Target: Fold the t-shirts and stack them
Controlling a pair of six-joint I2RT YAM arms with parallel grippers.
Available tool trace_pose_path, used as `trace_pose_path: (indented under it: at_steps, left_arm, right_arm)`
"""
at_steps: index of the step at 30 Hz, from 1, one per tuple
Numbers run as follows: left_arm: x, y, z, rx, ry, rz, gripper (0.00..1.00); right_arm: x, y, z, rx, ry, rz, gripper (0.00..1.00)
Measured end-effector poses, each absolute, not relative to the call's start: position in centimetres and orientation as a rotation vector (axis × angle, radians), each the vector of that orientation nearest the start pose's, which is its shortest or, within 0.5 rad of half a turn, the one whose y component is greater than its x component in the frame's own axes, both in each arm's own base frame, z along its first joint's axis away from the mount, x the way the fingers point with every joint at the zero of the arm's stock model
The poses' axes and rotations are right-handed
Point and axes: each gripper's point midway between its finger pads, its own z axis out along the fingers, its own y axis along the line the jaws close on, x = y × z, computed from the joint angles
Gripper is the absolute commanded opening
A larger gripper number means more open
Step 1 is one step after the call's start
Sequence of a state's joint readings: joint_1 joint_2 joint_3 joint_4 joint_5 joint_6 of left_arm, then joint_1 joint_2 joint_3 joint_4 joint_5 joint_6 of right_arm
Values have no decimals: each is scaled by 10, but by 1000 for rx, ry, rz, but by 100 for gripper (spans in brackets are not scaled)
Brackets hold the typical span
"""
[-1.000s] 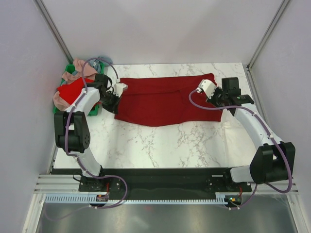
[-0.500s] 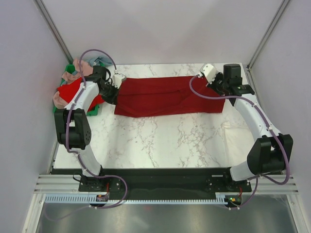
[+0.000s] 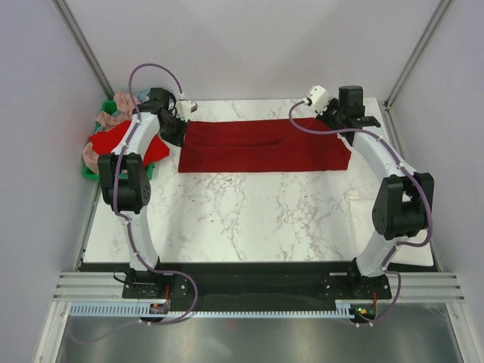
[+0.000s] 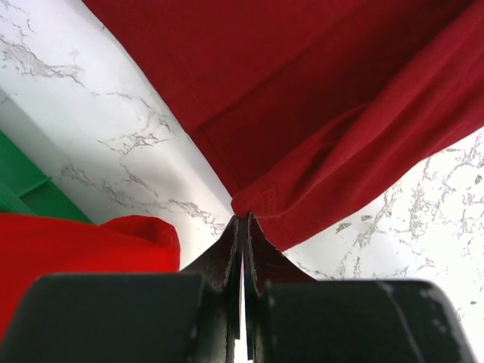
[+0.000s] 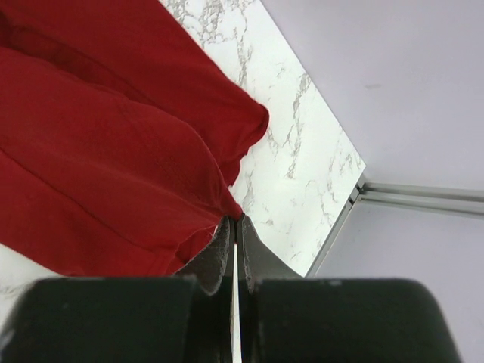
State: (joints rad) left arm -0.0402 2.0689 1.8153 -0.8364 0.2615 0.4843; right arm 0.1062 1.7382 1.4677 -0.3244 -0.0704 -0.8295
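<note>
The dark crimson t-shirt (image 3: 261, 145) lies folded in a long band across the far half of the marble table. My left gripper (image 3: 180, 130) is shut on its left near corner (image 4: 253, 204). My right gripper (image 3: 338, 122) is shut on its right near corner (image 5: 231, 208). Both corners hang from the closed fingertips, with the cloth spreading away below them. Other t-shirts, bright red (image 3: 113, 140), dusty pink (image 3: 113, 113) and light blue (image 3: 155, 94), are heaped in the green crate (image 3: 89, 172) at the far left. The bright red one also shows in the left wrist view (image 4: 76, 242).
The green crate (image 4: 23, 193) stands at the table's left edge, close to my left arm. Grey walls and metal frame posts (image 3: 412, 53) close in the far and side edges. The table's far right corner (image 5: 344, 178) is close to my right gripper.
Both grippers have carried the shirt's near edge toward the far side, folding it into a narrower band. Both arms now reach farther back.
</note>
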Motion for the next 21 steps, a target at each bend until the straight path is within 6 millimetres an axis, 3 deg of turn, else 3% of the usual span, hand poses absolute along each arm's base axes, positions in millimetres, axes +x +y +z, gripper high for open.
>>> trace_pose_path:
  at_steps: [14,15,17,18,21]
  left_arm:
    - [492,-42,91,731,2529,-170,5]
    - [492,-42,89,728,2533,-171,13]
    - [495,-41,87,716,2539,-165,17]
    - [497,-40,87,711,2541,-161,21]
    - [501,-38,89,694,2539,-141,29]
  right_arm:
    - [570,39,211,-965,1869,-372,0]
    - [573,39,208,-963,1873,-375,4]
    - [580,36,197,-951,1897,-393,15]
    - [584,33,191,-941,1913,-404,28]
    - [591,22,173,-899,1971,-459,35]
